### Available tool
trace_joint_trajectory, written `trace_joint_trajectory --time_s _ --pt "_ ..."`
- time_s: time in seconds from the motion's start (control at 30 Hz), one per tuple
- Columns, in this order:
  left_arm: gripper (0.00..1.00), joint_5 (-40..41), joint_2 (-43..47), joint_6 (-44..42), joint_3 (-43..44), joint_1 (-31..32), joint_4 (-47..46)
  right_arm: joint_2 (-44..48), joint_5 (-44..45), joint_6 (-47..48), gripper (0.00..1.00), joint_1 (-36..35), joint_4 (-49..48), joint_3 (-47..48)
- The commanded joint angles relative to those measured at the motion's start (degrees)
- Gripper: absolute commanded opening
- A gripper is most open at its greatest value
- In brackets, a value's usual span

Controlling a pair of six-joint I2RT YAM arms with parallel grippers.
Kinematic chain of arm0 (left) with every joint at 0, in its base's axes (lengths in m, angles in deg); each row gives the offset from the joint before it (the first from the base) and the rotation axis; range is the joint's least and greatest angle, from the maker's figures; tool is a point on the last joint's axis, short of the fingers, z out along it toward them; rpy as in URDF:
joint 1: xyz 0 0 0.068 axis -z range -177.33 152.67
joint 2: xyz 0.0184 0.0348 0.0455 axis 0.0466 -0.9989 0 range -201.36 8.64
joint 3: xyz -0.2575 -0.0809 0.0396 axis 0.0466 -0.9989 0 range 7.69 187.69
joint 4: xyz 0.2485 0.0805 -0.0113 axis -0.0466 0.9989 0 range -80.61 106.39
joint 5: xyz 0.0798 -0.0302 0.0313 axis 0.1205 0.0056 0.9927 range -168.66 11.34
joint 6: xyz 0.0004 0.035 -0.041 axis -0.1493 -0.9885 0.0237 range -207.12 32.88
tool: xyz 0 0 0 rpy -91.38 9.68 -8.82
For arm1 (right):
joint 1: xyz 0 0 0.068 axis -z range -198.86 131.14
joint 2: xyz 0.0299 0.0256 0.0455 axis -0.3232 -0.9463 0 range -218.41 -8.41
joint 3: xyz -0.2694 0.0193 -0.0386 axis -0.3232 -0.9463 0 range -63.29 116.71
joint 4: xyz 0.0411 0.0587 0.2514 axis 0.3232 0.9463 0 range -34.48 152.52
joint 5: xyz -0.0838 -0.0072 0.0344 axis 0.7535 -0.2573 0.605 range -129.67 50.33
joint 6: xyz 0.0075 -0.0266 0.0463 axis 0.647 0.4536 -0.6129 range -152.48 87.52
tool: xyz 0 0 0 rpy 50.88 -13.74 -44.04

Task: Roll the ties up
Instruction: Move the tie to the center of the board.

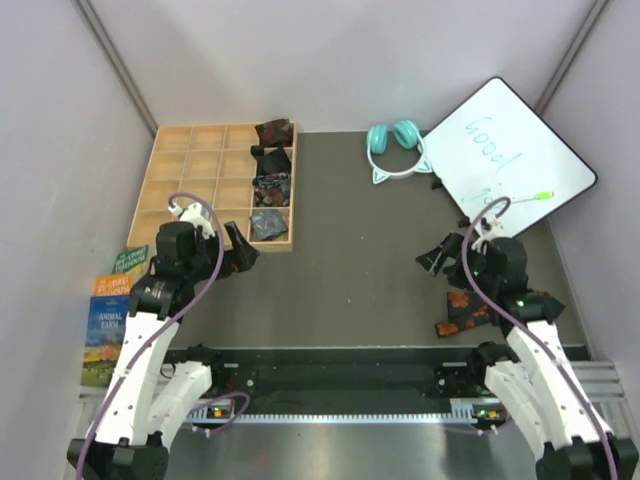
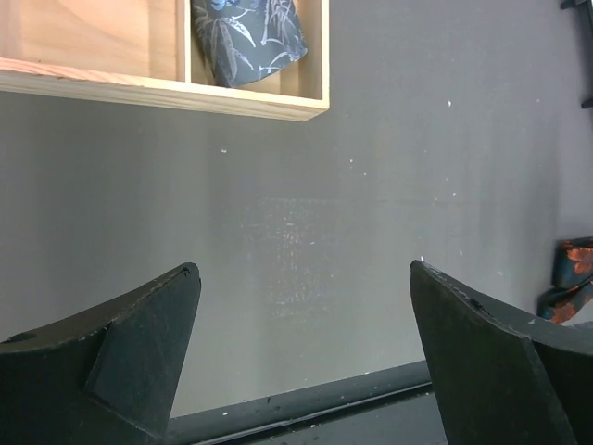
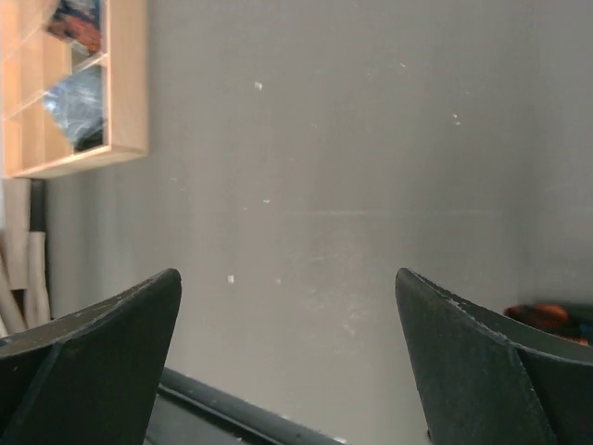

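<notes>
Several rolled ties sit in the right column of a wooden compartment tray (image 1: pixel 190 170): a dark red one (image 1: pixel 274 131), a black one (image 1: pixel 270 160), a patterned one (image 1: pixel 271 187) and a grey-blue one (image 1: pixel 268 224). A black tie with orange-red blotches (image 1: pixel 465 312) lies loose on the table beside the right arm. My left gripper (image 1: pixel 243 252) hovers open just below the tray's near right corner. My right gripper (image 1: pixel 435 258) stands open above bare table, up and left of the blotched tie. In the left wrist view the gripper (image 2: pixel 302 267) holds nothing; the grey-blue tie (image 2: pixel 248 37) shows ahead. The right wrist gripper (image 3: pixel 285 273) is empty too.
Teal cat-ear headphones (image 1: pixel 395 145) lie at the back. A tilted whiteboard (image 1: pixel 510 150) with a green marker (image 1: pixel 525 198) fills the back right. Books (image 1: pixel 110 310) are stacked at the left edge. Grey walls close in on both sides.
</notes>
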Motion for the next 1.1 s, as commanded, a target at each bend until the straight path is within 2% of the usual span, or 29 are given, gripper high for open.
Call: trace_joint_trajectory --time_s 0.0,0.03,0.17,0.27,0.33,0.37,0.57,0.7,0.93,1.03,1.07 --pt "0.99 -2.61 2.20 -0.39 -0.02 0.18 -3.07 5.64 4.60 -2.30 0.99 -0.36 10.80 5.47" --pt "0.99 -3.23 2.55 0.05 -0.02 0.35 -3.25 6.08 6.79 -1.95 0.99 -0.36 16.22 6.78" --pt "0.99 -5.70 2.73 4.44 -0.46 2.55 -5.35 8.44 18.30 -2.39 0.99 -0.36 25.48 14.17" --pt "0.99 -1.50 0.80 8.66 -0.46 8.86 -7.37 10.90 26.37 -5.71 0.99 -0.36 30.41 17.69" --pt "0.99 5.59 -1.47 11.90 -0.20 18.16 -9.83 12.14 29.04 -8.98 0.99 -0.36 32.26 18.92" --pt "0.99 7.55 -2.62 13.14 0.41 24.81 -10.71 13.45 29.23 -8.72 0.99 -0.36 31.74 19.01" --pt "0.95 17.14 -15.97 20.62 0.41 44.70 -24.32 16.01 27.12 -8.46 0.99 -0.36 33.06 20.15" --pt "0.92 16.72 -28.78 23.07 1.82 50.27 -32.68 16.80 27.03 -7.58 0.99 -0.36 35.95 22.34" --pt "0.74 12.76 -44.45 26.15 7.00 57.65 -45.43 20.75 27.64 -7.58 0.99 -0.27 37.19 23.06" --pt "0.71 8.99 -49.99 27.38 8.06 59.77 -50.61 21.90 27.65 -7.66 0.99 -0.36 37.10 22.97" --pt "0.67 8.11 -51.22 27.65 8.15 60.38 -52.01 22.43 27.56 -7.75 0.99 -0.36 37.01 22.88"
